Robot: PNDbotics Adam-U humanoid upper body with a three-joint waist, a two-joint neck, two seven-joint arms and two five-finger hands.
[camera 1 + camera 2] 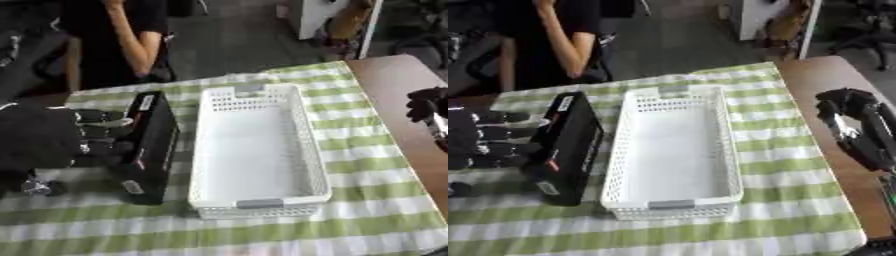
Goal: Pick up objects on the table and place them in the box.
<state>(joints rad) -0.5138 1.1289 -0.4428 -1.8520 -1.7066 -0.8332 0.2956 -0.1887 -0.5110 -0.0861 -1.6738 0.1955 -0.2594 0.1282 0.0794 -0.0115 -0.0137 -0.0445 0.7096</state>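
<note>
Black box stands on edge just right of my left hand, whose straight fingers press its side without curling round it. Right of it, not touching, sits the white basket. My right hand hangs curled, holding nothing, well right of both.

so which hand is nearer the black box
Left. The left hand is right against the black box, fingers reaching its left side. The right hand hangs far off, beyond the white basket, over bare table.
</note>
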